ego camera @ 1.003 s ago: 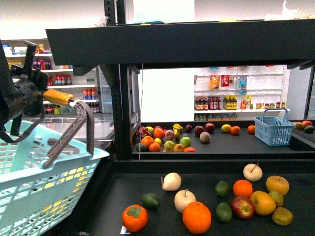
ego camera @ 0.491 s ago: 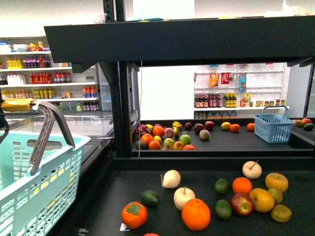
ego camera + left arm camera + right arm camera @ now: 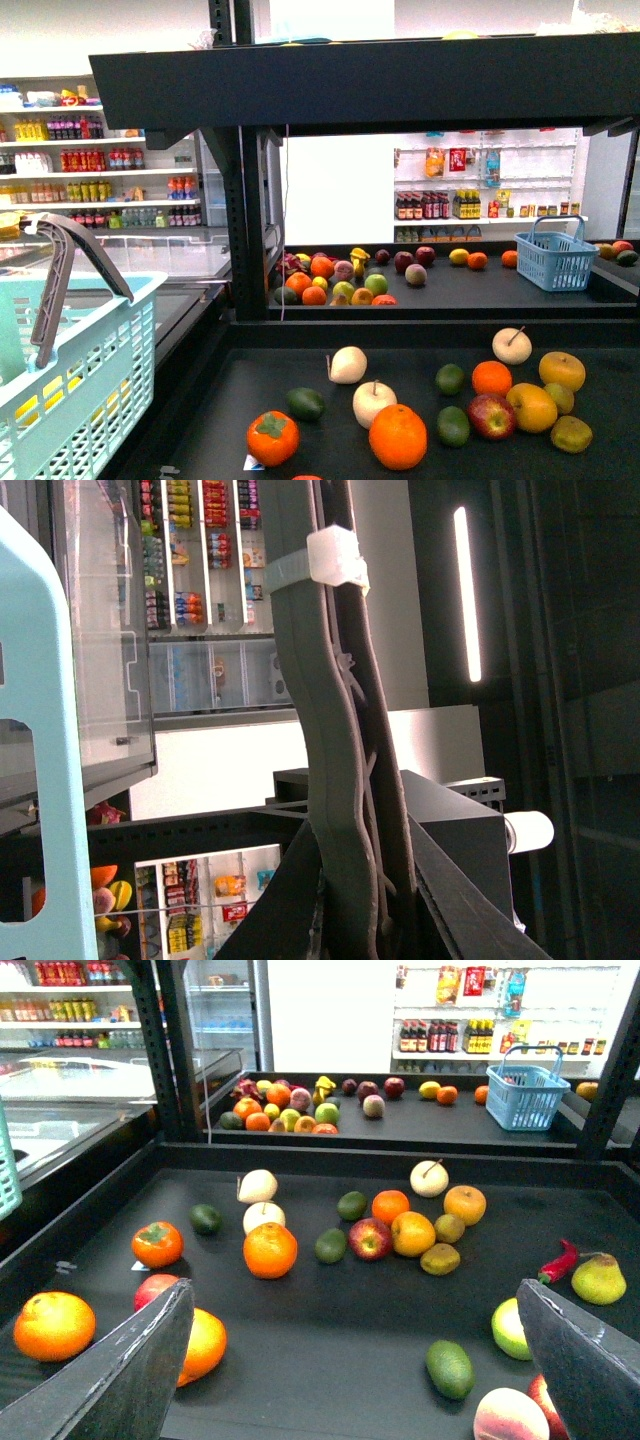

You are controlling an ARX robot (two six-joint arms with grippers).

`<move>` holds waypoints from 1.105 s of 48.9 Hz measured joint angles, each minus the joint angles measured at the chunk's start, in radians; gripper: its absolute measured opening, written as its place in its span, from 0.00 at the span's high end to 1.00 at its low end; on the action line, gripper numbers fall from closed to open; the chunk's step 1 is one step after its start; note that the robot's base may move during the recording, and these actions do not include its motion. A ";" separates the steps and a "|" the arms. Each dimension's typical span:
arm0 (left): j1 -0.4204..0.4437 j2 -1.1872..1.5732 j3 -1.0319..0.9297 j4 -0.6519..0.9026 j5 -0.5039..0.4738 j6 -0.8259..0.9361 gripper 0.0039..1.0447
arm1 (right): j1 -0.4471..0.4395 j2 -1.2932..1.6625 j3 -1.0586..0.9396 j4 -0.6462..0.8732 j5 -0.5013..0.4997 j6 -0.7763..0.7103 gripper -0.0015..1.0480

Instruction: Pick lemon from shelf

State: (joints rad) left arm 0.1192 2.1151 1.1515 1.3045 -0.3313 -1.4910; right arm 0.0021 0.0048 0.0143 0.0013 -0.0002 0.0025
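The right claw (image 3: pixel 355 1295) hangs over the near tier of the black shelf (image 3: pixel 300 1360) with its two dark fingers (image 3: pixel 120 1370) spread wide and nothing between them. Well ahead of that claw, past the scattered fruit on the near tier, the lemon (image 3: pixel 430 1089) lies on the far tier, just beside an orange (image 3: pixel 447 1094) and near a small blue basket (image 3: pixel 527 1095). The left claw (image 3: pixel 365 910) is closed around the grey handle (image 3: pixel 325 730) of a turquoise basket (image 3: pixel 90 390), off to the side of the shelf.
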 joint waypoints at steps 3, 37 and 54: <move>0.003 0.002 -0.004 0.009 0.015 0.000 0.89 | 0.000 0.000 0.000 0.000 0.000 0.000 0.07; 0.015 -0.123 -0.127 -0.183 0.096 0.265 0.07 | 0.000 0.000 0.000 0.000 0.000 0.000 0.07; 0.004 -0.185 -0.161 -0.234 0.093 0.324 0.07 | 0.000 0.000 0.000 0.000 0.000 0.000 0.07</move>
State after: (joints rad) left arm 0.1234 1.9297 0.9909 1.0702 -0.2386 -1.1671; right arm 0.0021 0.0048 0.0143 0.0013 -0.0006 0.0025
